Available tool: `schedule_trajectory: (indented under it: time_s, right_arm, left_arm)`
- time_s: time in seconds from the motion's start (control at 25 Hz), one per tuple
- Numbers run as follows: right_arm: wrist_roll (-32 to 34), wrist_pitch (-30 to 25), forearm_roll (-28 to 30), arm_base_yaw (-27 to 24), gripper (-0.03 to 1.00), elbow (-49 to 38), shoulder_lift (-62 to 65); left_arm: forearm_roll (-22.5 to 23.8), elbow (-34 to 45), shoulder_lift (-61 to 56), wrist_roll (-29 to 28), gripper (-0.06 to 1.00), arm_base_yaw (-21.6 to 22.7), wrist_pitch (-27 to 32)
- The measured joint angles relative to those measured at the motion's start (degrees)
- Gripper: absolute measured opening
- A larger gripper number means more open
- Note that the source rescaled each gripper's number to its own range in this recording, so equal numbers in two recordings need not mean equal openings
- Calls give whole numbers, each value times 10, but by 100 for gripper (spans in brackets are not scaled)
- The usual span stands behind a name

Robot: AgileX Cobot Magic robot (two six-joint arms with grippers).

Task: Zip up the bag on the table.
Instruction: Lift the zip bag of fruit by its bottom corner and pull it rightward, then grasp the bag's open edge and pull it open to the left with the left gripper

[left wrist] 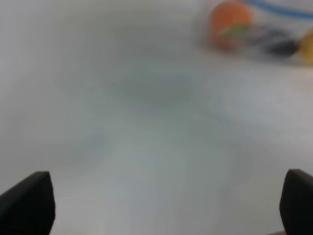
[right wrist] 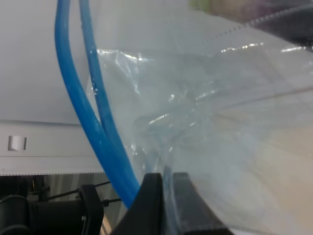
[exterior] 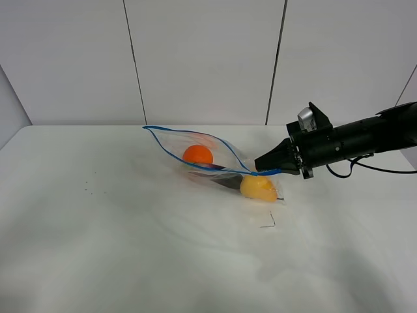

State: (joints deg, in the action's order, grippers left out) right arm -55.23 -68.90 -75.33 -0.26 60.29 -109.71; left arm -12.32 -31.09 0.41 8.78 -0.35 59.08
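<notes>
The clear bag [exterior: 215, 147] lies on the white table [exterior: 98, 215], its blue zipper strip [exterior: 167, 151] gaping in a loop. Through the plastic I see an orange [exterior: 197, 155], a dark eggplant [exterior: 225, 180] and a yellow fruit [exterior: 258, 188]. My right gripper [exterior: 262, 165] is shut on the bag's right end at the strip. In the right wrist view, its fingers [right wrist: 152, 200] pinch the plastic [right wrist: 210, 107] where the two blue strips [right wrist: 73, 98] meet. My left gripper [left wrist: 168, 205] is open over bare table, the orange [left wrist: 229, 22] far ahead; the exterior view does not show it.
A small dark mark [exterior: 268, 223] sits on the table in front of the yellow fruit. Grey wall panels [exterior: 202, 59] rise behind the table's back edge. The right arm [exterior: 365, 140] reaches in from the right, a cable trailing beneath it.
</notes>
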Motion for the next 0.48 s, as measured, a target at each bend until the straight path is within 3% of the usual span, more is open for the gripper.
schedule_trajectory:
  time_s: [0.12, 0.32, 0.48]
  right_arm:
    - [1, 0, 3, 0, 0, 0, 1]
    - [2, 0, 4, 0, 0, 0, 1]
    - [2, 0, 4, 0, 0, 0, 1]
  left_arm:
    - [-26, -35, 47, 8, 100, 0, -17]
    - [-35, -122, 179, 77, 100, 0, -51]
    - [-97, -174, 281, 135, 100, -14, -73]
